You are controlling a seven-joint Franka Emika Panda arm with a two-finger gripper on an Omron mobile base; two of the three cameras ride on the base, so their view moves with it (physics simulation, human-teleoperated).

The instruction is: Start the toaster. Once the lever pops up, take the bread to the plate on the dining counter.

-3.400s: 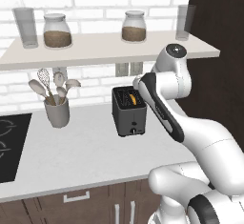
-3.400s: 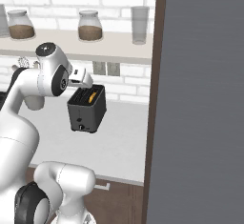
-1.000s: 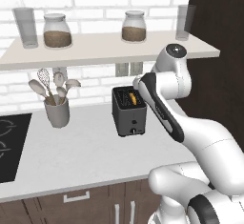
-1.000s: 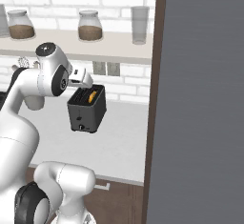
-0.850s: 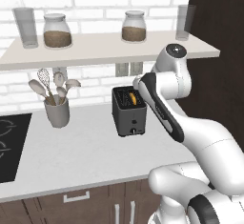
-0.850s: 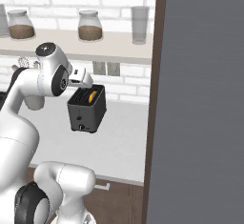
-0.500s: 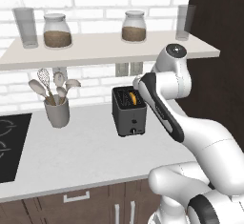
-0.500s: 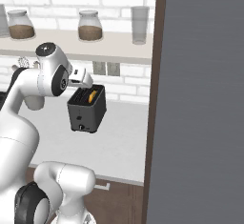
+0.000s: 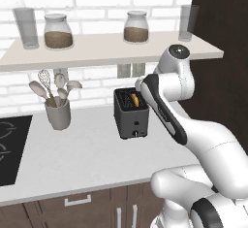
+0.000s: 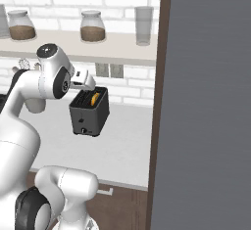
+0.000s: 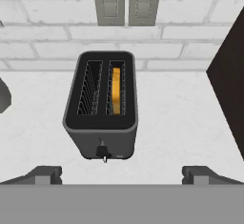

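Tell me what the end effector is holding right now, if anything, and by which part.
Nothing is held. The end effector is open, its fingers wide apart above the toaster, and the bread sits in the toaster's right slot, untouched.

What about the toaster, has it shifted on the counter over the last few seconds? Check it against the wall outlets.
No. The toaster sits in the same spot below the wall outlets, with the bread in its right slot as before.
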